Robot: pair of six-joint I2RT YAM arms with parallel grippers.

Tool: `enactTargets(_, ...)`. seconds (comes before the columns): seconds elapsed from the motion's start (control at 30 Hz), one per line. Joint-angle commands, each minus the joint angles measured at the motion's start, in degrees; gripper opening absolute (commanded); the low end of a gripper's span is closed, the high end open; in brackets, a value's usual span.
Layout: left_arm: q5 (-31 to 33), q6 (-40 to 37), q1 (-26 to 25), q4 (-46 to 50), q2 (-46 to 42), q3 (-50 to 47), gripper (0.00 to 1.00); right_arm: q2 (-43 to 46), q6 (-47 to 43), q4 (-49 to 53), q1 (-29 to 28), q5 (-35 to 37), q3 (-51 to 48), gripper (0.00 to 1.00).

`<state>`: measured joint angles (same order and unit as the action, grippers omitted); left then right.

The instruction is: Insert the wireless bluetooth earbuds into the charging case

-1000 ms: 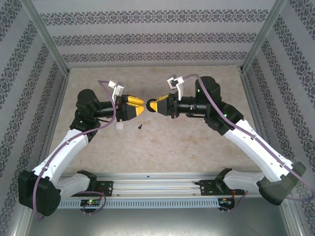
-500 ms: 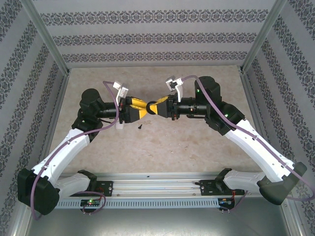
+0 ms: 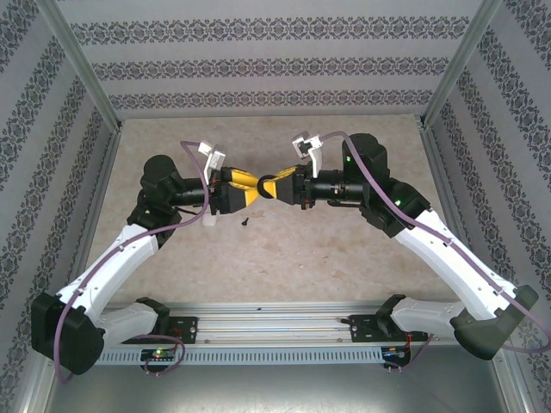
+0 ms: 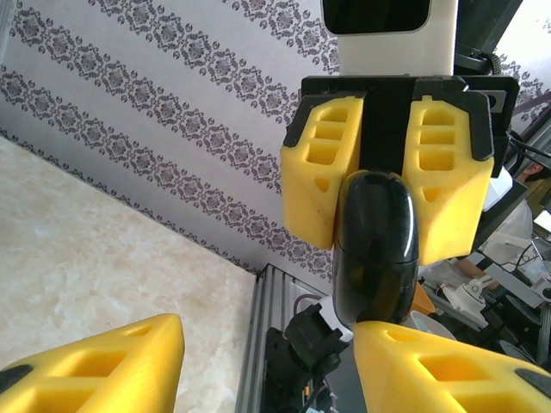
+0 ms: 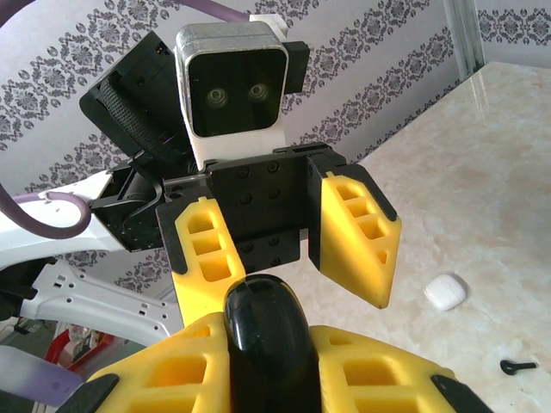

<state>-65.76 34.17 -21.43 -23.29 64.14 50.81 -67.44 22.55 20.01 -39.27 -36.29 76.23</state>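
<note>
From above, we are seeing the left claw (image 3: pixel 255 182) and right claw (image 3: pixel 266 186) facing tip to tip over the desk (image 3: pixel 327 258). Through the left wrist, we are watching the right claw clamping a black glossy pod (image 4: pixel 374 249). The left claw's fingers (image 4: pixel 95 366) are standing apart near the pod's free end. Through the right wrist, a small white block is lying on the desk, beyond and right of the right claw.

A robot test booth: wallpapered panels (image 3: pixel 275 60), aluminium posts (image 3: pixel 83 64), marble-look tabletop (image 3: pixel 301 258).
</note>
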Motion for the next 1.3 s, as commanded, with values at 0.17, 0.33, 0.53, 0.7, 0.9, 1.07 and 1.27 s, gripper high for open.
enactTargets(0.17, -3.24, -0.03, -3.95, -6.79, 0.05, 1.19, 0.58, -2.39, 1.07, -0.50, 1.06, 3.75, -1.20, 0.08)
enactTargets(0.33, -3.06, -1.36, -3.94, -5.36, -0.56, 0.61, 0.58, -1.74, 2.86, -1.68, 2.98, 3.08, -2.92, 0.08)
enactTargets(0.53, -3.22, 0.12, -3.97, -7.72, 0.18, 0.58, 0.58, -2.52, 3.29, -1.66, 2.79, 1.85, -2.93, 0.08)
enactTargets(0.7, -3.08, 0.61, -4.32, -8.34, 0.72, 0.40, 0.57, -2.88, 3.73, -2.66, 2.50, 0.93, -3.01, 0.09)
enactTargets(0.9, -2.78, 0.71, -4.32, -8.86, 1.47, 0.72, 0.46, -3.09, 3.54, -4.00, 0.90, -1.26, -3.01, 0.09)
enactTargets(1.07, -2.45, 1.27, -4.33, -9.91, 2.06, 0.87, 0.33, -2.99, 3.12, -4.35, -0.09, -2.38, -3.45, 0.09)
enactTargets(1.27, -2.80, -0.76, -4.32, -7.21, 1.68, 0.65, 0.00, -2.03, 4.48, -5.37, 0.56, -1.58, -4.20, 0.12)
